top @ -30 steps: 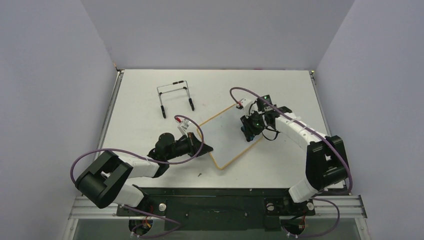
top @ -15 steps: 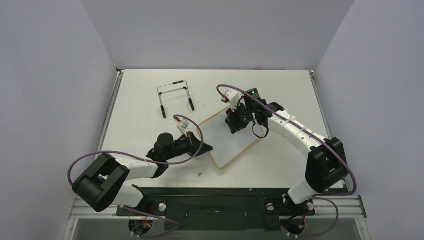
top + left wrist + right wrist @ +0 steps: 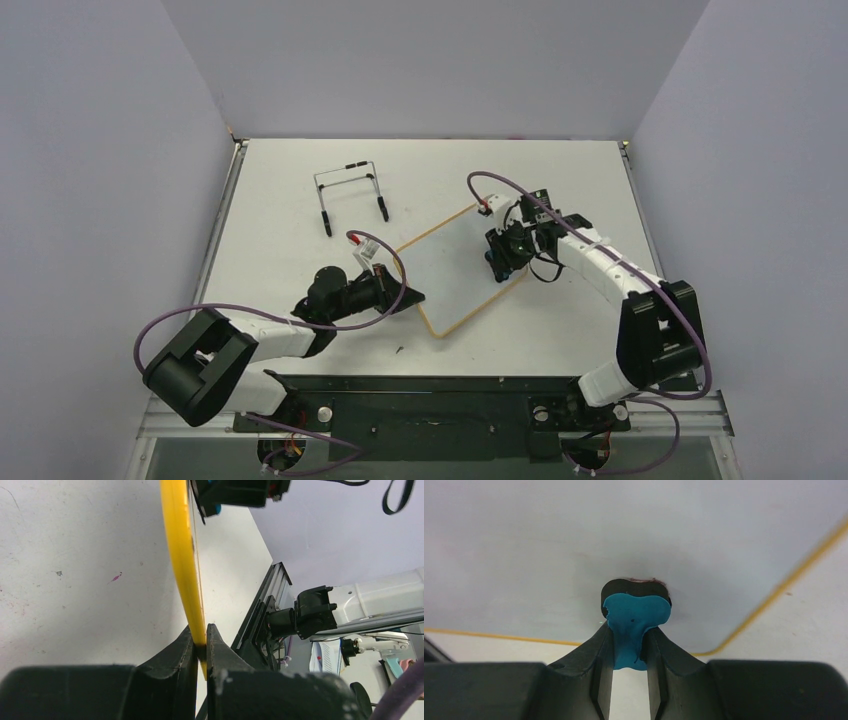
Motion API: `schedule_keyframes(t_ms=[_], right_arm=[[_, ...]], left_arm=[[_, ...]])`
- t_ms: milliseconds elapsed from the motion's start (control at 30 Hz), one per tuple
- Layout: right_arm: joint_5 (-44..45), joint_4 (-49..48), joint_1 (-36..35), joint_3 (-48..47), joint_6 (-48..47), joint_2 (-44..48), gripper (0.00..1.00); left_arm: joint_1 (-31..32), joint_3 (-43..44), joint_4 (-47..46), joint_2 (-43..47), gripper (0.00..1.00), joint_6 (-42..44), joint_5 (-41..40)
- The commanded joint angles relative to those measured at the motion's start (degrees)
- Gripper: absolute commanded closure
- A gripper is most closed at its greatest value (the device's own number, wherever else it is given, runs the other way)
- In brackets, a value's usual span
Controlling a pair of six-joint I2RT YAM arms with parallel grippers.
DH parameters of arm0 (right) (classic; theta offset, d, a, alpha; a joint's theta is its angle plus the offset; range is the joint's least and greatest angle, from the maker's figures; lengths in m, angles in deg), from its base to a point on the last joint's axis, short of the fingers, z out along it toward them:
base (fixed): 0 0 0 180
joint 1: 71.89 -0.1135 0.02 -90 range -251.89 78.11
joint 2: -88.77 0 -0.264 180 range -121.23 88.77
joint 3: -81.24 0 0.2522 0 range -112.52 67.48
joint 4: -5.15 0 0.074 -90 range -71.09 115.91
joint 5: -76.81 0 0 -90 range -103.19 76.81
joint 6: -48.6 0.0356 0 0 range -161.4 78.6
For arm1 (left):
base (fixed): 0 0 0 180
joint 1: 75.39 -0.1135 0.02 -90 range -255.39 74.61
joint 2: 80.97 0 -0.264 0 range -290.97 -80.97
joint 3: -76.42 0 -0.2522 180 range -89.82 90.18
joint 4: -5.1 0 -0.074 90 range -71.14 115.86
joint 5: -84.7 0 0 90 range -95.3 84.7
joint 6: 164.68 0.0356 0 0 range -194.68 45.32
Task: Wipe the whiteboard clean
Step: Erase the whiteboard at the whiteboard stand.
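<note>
Blue eraser (image 3: pixel 636 617) pressed onto whiteboard (image 3: pixel 452 278) by outstretched right gripper (image 3: pixel 498 258).

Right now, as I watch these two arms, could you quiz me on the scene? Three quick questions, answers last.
1. True or false: the left claw pinches the whiteboard by its yellow edge.
2. What does the right claw hold? A) a marker B) a blue eraser C) a cloth
3. Does the black wire stand touch the whiteboard?

Key: 1 true; 2 B; 3 no, they lie apart.
</note>
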Motion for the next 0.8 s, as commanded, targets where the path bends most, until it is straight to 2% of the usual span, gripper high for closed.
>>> schedule_keyframes(t_ms=[0, 100, 200, 333, 567, 667, 767], right_arm=[[-8.5, 2.05, -7.66, 0.03, -3.56, 6.73, 1.0], [-6.69, 1.84, -14.75, -1.7, -2.32, 6.46, 1.0], [-5.41, -0.81, -16.16, -5.79, 1.11, 4.7, 1.0], [-2.35, -4.25, -14.44, -10.35, 5.24, 1.18, 1.0], [3.75, -7.37, -3.54, -10.03, 8.8, -1.33, 1.0], [4.51, -5.18, -3.07, -8.83, 5.31, -1.59, 1.0], [3.65, -2.95, -5.44, -9.27, 3.97, -2.1, 1.0]], left_arm=[[0.16, 1.43, -9.27, 2.99, 1.0, 1.46, 1.41], [0.24, 1.49, -9.45, 3.05, 1.0, 1.39, 1.65], [0.57, 1.46, -9.3, 3.53, 1.0, 1.52, 1.63], [0.99, 1.51, -9.05, 3.75, 1.0, 1.64, 1.67], [1.51, 1.58, -7.67, 5.22, 1.0, 2.38, 1.86], [1.52, 1.84, -8.05, 4.75, 1.0, 2.38, 1.99], [1.67, 2.38, -9.44, 3.01, 1.0, 1.36, 2.63]])
